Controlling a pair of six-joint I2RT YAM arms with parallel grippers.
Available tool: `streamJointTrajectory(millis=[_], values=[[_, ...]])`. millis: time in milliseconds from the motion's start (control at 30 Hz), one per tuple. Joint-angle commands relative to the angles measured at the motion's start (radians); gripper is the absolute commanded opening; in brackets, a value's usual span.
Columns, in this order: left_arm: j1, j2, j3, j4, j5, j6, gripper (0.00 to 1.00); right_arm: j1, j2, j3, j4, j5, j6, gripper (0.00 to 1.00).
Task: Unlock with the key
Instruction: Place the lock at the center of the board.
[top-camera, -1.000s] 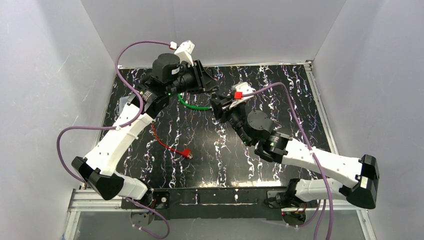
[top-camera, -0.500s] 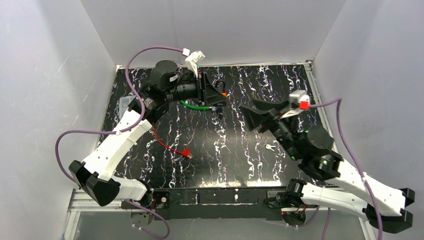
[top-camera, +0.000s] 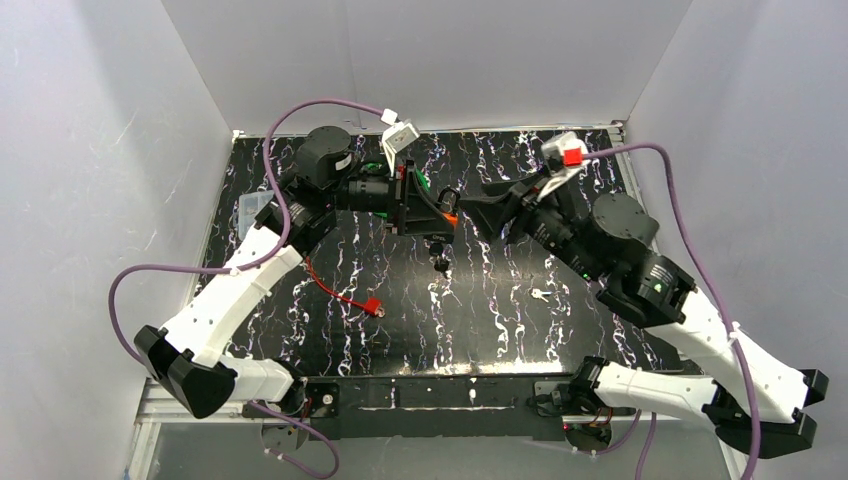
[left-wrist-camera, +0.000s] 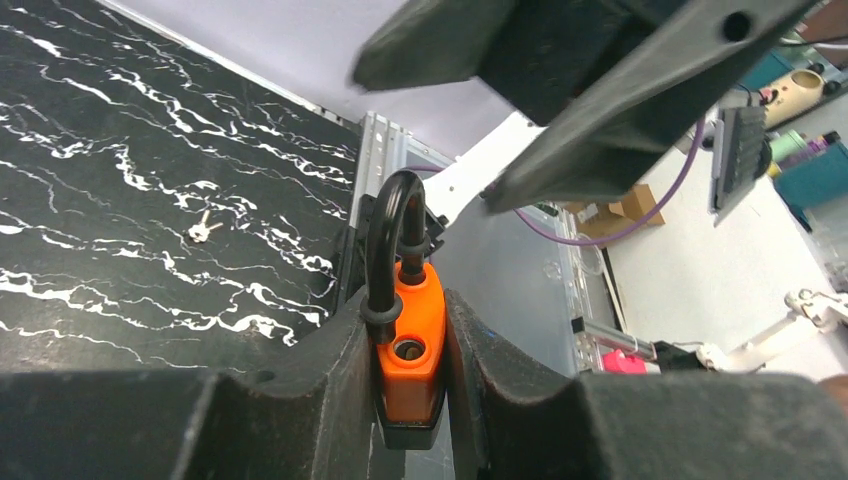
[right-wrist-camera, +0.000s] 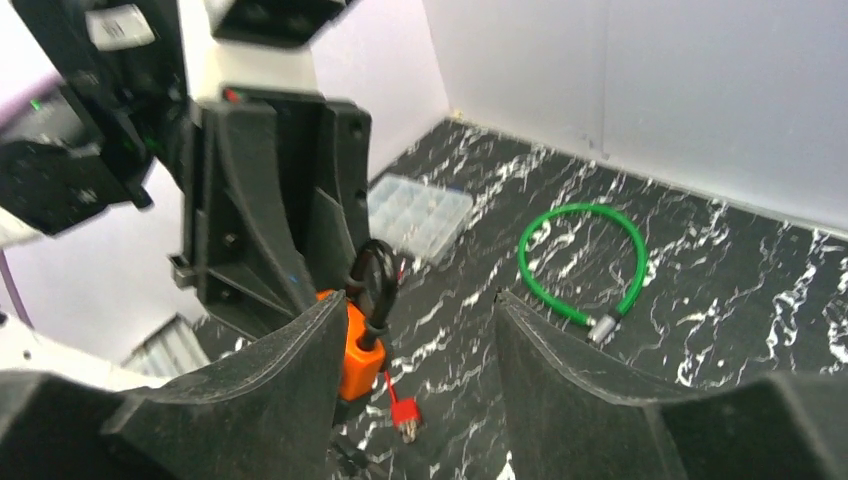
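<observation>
Inside my left gripper (left-wrist-camera: 405, 305), clenched tight, sits an orange padlock (left-wrist-camera: 410, 350), black shackle (left-wrist-camera: 376, 250); right gripper (right-wrist-camera: 418, 300) gapes released beside it.

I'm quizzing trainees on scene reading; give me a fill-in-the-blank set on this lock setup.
The left gripper is shut on the ___ padlock.
The right gripper stands ___, holding nothing.
The key lies on the table, in ___ gripper.
The cable loop is ___.
Missing: orange; open; neither; green.

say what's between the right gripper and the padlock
Nothing but air. In the right wrist view the orange padlock, clamped in the left gripper, sits just beyond the open right gripper.
</observation>
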Motion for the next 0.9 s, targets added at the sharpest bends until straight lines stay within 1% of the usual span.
streamJointTrajectory(millis=[0, 133, 200, 467, 600, 633, 667, 733, 767, 867], values=[[-0.006, -0.054, 0.011, 0.047, 0.097, 0.025, 0.00, -0.058, 0.023, 0.055, -0.067, -0.191, 0.052, 0.62], [-0.010, -0.056, 0.011, 0.047, 0.108, 0.040, 0.00, -0.122, 0.031, 0.054, -0.057, -0.352, 0.103, 0.62], [-0.010, -0.057, 0.011, 0.043, 0.108, 0.047, 0.00, -0.141, 0.034, 0.051, -0.047, -0.394, 0.126, 0.60], [-0.014, -0.057, 0.015, 0.040, 0.122, 0.061, 0.00, -0.178, 0.063, 0.036, 0.027, -0.502, 0.195, 0.50], [-0.016, -0.058, 0.013, 0.038, 0.130, 0.067, 0.00, -0.187, 0.081, 0.036, 0.053, -0.527, 0.214, 0.45], [-0.017, -0.058, 0.010, 0.037, 0.129, 0.070, 0.00, -0.188, 0.082, 0.038, 0.059, -0.529, 0.215, 0.41], [-0.017, -0.059, 0.007, 0.037, 0.129, 0.072, 0.00, -0.189, 0.082, 0.040, 0.061, -0.527, 0.217, 0.33], [-0.018, -0.061, 0.003, 0.037, 0.129, 0.077, 0.00, -0.192, 0.085, 0.047, 0.054, -0.518, 0.218, 0.09], [-0.017, -0.061, 0.003, 0.035, 0.130, 0.083, 0.00, -0.192, 0.083, 0.049, 0.048, -0.509, 0.219, 0.02], [-0.018, -0.066, 0.011, -0.012, 0.106, 0.141, 0.01, -0.192, 0.070, 0.046, 0.041, -0.475, 0.209, 0.01]])
